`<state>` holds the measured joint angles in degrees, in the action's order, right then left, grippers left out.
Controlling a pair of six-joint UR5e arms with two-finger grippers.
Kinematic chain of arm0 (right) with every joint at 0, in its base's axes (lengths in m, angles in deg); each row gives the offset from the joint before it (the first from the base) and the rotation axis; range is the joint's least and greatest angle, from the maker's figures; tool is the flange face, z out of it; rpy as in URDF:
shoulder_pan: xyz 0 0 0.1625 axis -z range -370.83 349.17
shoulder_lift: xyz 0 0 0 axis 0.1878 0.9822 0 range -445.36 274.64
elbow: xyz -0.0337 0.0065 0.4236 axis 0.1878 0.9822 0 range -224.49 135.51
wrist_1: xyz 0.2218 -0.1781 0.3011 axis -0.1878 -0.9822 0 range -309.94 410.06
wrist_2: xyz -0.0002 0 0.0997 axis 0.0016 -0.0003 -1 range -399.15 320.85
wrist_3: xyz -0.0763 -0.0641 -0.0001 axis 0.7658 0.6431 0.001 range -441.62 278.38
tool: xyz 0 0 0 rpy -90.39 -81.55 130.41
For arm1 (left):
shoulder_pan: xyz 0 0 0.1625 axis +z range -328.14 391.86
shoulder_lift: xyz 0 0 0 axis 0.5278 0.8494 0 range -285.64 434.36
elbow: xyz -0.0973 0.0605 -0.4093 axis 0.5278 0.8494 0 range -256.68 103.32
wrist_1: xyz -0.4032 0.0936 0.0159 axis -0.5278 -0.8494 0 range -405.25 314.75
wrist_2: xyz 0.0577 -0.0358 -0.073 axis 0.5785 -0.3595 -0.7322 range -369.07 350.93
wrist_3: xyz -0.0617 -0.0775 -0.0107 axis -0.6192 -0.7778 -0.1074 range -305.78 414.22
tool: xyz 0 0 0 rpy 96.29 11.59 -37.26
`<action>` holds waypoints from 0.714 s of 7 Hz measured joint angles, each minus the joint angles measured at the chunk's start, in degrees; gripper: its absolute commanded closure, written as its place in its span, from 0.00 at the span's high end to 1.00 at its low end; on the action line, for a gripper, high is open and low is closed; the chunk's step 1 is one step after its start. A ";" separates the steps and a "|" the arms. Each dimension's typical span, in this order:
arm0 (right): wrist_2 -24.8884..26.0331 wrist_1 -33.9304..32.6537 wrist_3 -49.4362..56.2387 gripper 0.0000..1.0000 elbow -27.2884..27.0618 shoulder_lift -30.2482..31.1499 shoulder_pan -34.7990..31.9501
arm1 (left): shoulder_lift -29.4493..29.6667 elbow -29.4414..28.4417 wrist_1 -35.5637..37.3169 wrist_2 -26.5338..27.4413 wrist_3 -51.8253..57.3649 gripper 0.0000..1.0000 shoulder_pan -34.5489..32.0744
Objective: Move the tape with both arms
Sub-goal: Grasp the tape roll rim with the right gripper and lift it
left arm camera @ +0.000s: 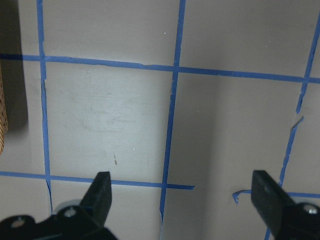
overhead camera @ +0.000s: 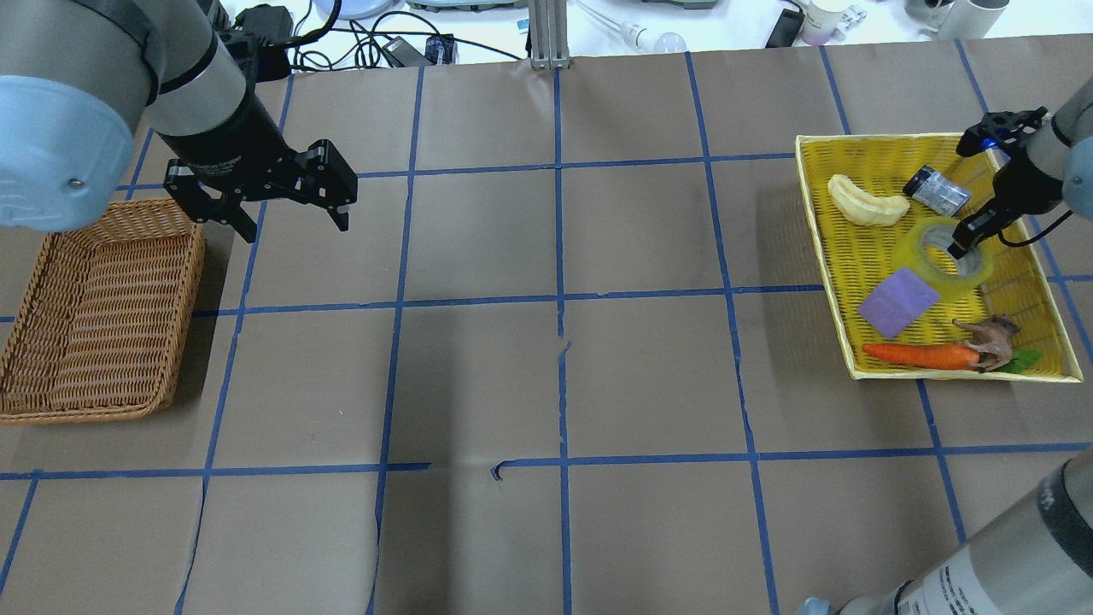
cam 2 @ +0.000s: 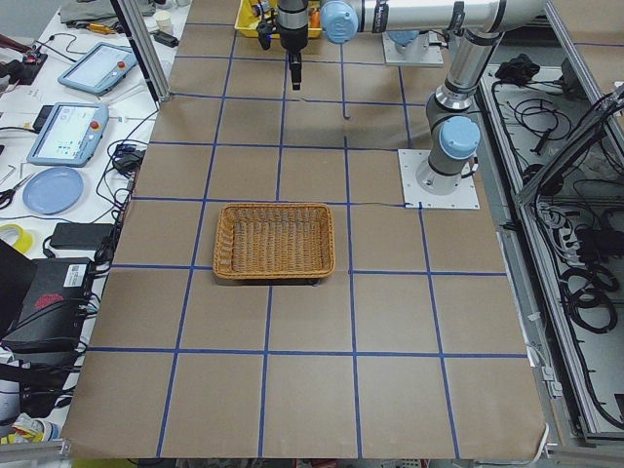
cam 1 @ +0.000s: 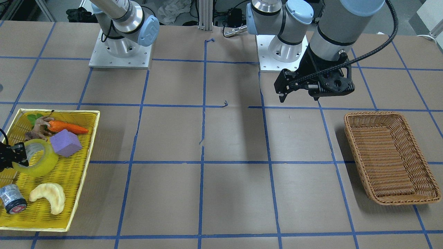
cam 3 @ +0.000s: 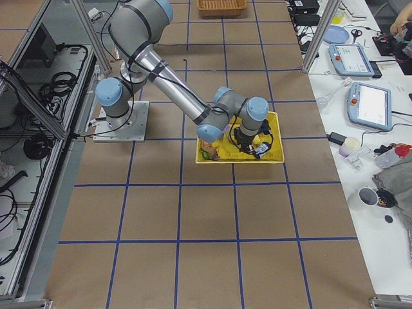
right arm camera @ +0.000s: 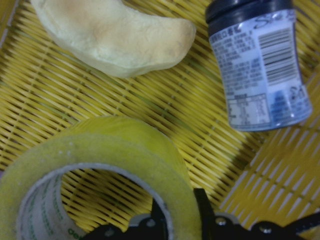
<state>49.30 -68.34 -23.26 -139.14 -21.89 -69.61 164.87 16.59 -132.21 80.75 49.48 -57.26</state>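
Observation:
The tape (cam 1: 41, 162), a wide yellowish roll, is in the yellow tray (cam 1: 69, 180) and looks tilted. It also shows in the overhead view (overhead camera: 918, 248) and in the right wrist view (right arm camera: 100, 150). My right gripper (overhead camera: 961, 248) is shut on the roll's wall, one finger inside the ring and one outside, as the right wrist view (right arm camera: 177, 220) shows. My left gripper (overhead camera: 296, 229) is open and empty, above bare table near the wicker basket (overhead camera: 94, 316). The left wrist view (left arm camera: 185, 195) shows only paper and blue lines between its fingers.
The tray (overhead camera: 854, 256) also holds a purple block (overhead camera: 897, 301), a carrot (overhead camera: 918, 354), a toy animal (overhead camera: 990, 337), a pale crescent (overhead camera: 867, 202) and a small grey jar (overhead camera: 937, 190) close to the tape. The basket (cam 1: 391, 159) has nothing in it.

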 measured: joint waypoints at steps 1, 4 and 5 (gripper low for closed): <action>-0.02 0.84 -0.83 0.00 2.05 1.41 -1.06 | -0.04 0.04 -0.02 0.02 0.00 1.00 0.00; -0.10 7.83 -10.10 0.00 11.59 2.46 -9.65 | -0.09 0.13 -0.09 0.01 0.00 1.00 -0.01; -0.08 8.45 -17.03 0.00 12.62 2.37 -14.61 | -0.08 0.15 -0.09 0.02 0.00 1.00 0.00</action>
<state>49.22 -59.89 -40.29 -126.52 -19.52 -84.22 164.79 16.74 -132.30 80.77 49.48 -57.27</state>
